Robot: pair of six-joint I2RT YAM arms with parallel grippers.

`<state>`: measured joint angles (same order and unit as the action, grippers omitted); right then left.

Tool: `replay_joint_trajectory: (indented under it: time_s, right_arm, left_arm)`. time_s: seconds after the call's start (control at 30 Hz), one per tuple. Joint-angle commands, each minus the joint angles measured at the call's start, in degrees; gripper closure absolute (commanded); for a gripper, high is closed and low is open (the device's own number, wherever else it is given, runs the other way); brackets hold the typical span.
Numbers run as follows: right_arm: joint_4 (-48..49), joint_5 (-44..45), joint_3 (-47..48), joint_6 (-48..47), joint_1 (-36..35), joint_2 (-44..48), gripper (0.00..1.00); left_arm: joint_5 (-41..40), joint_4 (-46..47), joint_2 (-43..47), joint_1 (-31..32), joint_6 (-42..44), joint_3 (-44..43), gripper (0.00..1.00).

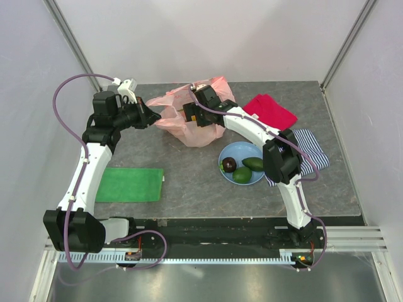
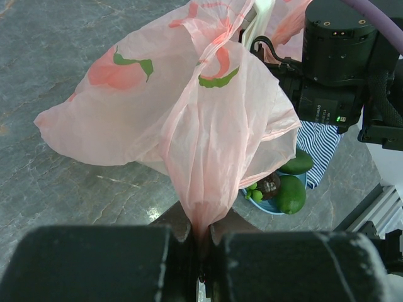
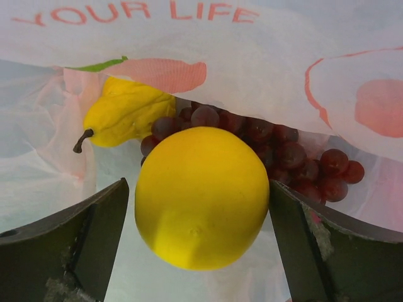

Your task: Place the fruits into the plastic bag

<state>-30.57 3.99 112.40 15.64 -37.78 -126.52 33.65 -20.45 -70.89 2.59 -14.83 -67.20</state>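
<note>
Currently, the gray tabletop [image 1: 189, 179] is carrying the whole arrangement, with the plastic bag [image 1: 167, 100] lying crumpled at the middle of its far edge.

- **Left hand** [image 2: 200, 236]: it is clenching a gathered fold of the bag's thin film and holding that side up, so the mouth is facing the other arm.
- **Right hand** [image 3: 198, 189]: it is reaching inside the bag with its fingers [image 3: 82, 245] spread wide and released. A gap is showing on one side of the citrus [image 3: 201, 207] lying between them.
- **Cloths**: a green cloth [image 1: 129, 184] is lying toward the near left corner, a red cloth [image 1: 271, 110] toward the far right corner, and a striped cloth [image 1: 313, 151] along the right edge.
- **Plate** [image 1: 239, 148]: it is sitting just beside the striped cloth, right of centre. It is holding the avocado [image 1: 253, 163], the lime [image 1: 242, 175] and the dark round fruit [image 1: 229, 165], none yet bagged.
- **Inside the bag**: the grape bunch [image 3: 277, 151] and a stemmed yellow fruit [image 3: 126, 110] are resting behind the citrus.

Hazards, as judged from this arrangement:

- The film is draping close over the spread fingers, so backing out could snag it and drag the bag.
- That pull could also strip the fold from the left hand, collapsing the mouth.
- The citrus is lying nearest the opening and may roll out if the bag tips.
</note>
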Motion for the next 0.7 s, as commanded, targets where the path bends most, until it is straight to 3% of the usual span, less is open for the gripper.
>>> replay_joint_trajectory:
  time_s: [0.0, 0.67]
  right_arm:
    - [2.00, -1.08, -0.25, 0.62, -0.10, 3.38, 0.02]
    - [14.30, -7.06, -9.65, 4.93, 0.07, 16.99, 0.02]
  left_arm:
    - [1.95, 1.81, -0.30, -0.30, 0.15, -0.21, 0.98]
    - [2.65, 1.82, -0.47, -0.30, -0.11, -0.39, 0.99]
